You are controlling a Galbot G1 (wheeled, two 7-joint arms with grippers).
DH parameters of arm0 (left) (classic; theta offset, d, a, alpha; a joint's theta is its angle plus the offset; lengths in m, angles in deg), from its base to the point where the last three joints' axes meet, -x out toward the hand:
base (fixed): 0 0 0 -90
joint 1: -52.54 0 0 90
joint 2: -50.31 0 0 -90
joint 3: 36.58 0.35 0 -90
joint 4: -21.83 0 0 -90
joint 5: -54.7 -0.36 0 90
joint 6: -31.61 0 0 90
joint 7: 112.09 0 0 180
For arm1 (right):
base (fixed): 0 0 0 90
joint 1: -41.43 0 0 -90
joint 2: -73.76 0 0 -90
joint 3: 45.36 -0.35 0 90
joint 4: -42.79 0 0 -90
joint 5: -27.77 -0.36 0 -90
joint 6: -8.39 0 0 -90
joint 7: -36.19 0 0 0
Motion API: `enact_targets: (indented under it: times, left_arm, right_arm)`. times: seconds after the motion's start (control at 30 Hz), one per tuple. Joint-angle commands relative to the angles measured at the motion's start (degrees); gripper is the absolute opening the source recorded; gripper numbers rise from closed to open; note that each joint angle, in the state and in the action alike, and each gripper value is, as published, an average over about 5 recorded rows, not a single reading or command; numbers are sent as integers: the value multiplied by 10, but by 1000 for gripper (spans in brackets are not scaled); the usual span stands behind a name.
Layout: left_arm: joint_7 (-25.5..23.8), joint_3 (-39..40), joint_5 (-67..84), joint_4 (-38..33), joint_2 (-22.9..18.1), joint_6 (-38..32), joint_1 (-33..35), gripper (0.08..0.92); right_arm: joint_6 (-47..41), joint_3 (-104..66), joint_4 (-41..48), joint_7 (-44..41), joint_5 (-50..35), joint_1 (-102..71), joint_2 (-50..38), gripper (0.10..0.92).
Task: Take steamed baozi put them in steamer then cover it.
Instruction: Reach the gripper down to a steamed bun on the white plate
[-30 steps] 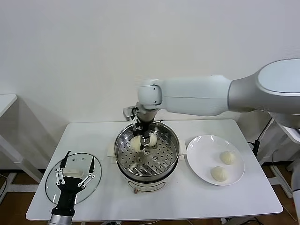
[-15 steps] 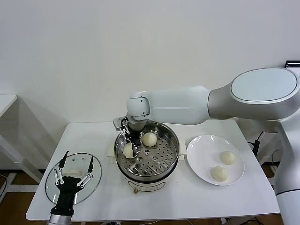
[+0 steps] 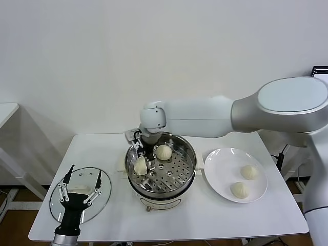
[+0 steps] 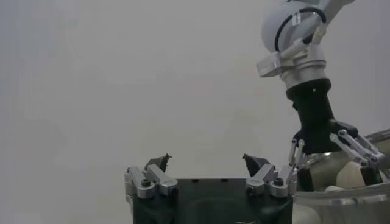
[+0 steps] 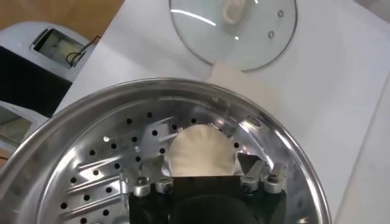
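The steamer (image 3: 190, 154) stands mid-table, its perforated tray (image 5: 91, 182) bare in places. Two baozi lie in it: one at the left side (image 3: 140, 165) and one toward the back (image 3: 163, 151). My right gripper (image 3: 144, 160) reaches down into the steamer. Its fingers stand open on either side of the left baozi (image 5: 201, 152), which rests on the tray. Two more baozi (image 3: 249, 172) (image 3: 240, 190) lie on the white plate (image 3: 218, 177). The cover (image 3: 56, 200) lies flat at the table's front left, also in the right wrist view (image 5: 256, 42). My left gripper (image 3: 80, 192) hovers open over it.
The white plate sits right of the steamer, close to its rim. A cream side handle of the steamer points toward the cover. The right arm (image 3: 205, 115) spans above the back of the table. A second table edge (image 3: 6, 110) shows at far left.
My right gripper carried a baozi from the middle of the steamer to its left side and lowered it onto the tray. Its fingers now stand apart from it. The left arm has not moved.
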Motion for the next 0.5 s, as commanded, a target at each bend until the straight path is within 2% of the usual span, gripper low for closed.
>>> enact_targets:
  times: [0.03, 0.27, 0.5]
  left_arm:
    - [0, 4, -1, 1, 1, 1, -2, 823]
    - [0, 13, -7, 2, 3, 4, -6, 823]
    - [0, 13, -15, 5, 1, 4, -3, 823]
  right_arm:
    - [49, -53, -71, -98, 98, 50, -206, 823]
    - [116, -58, -47, -183, 174, 40, -383, 823]
    - [143, -57, -32, -199, 240, -66, -457, 823]
